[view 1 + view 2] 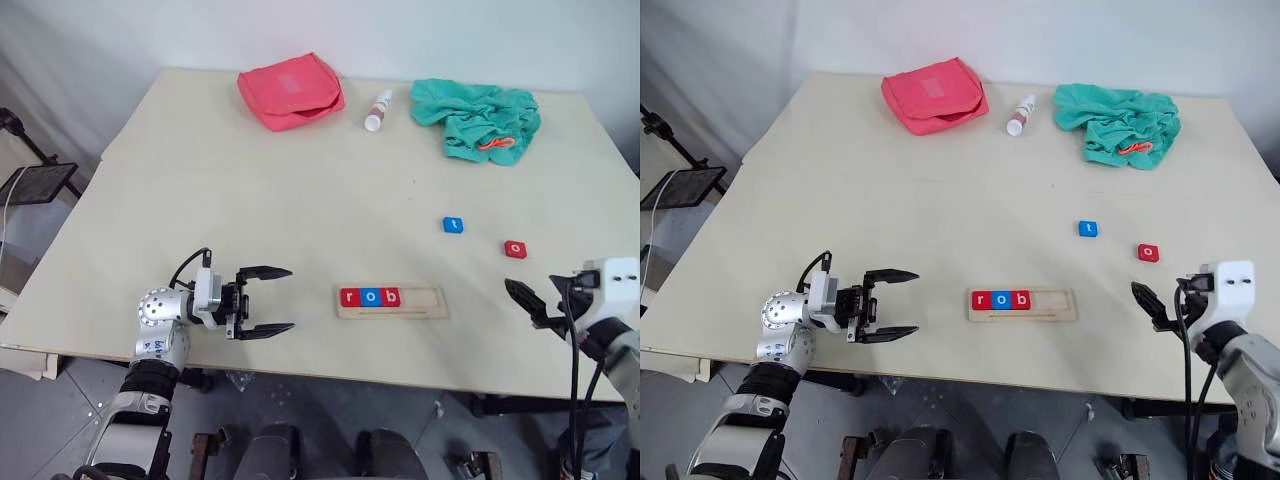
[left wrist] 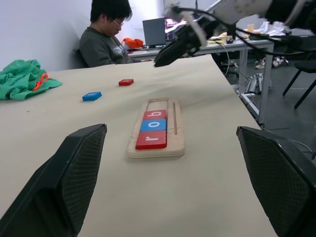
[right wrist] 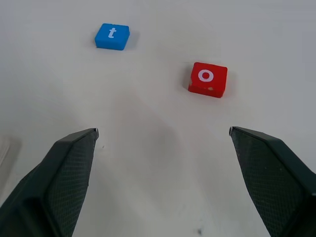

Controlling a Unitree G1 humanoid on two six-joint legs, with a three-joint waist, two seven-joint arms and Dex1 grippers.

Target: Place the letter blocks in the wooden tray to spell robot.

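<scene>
The tabletop [image 1: 250, 200] was a plain pale beige. On it the wooden tray [image 1: 420, 302] was light, unpainted wood, holding a red block with a white r [image 1: 349, 297], a blue block with a white o [image 1: 370, 296] and a red block with a white b [image 1: 391, 296]. Apart lay a blue block with a white t [image 1: 453, 225] and a red block with a white o [image 1: 515, 249]. The pouch [image 1: 290, 92] was coral red, the cloth [image 1: 478, 118] teal green with an orange cord [image 1: 497, 144], the small bottle [image 1: 378, 110] white with a reddish band. Both claws' fingers [image 1: 262, 271] were black, with a fine mesh texture.
</scene>
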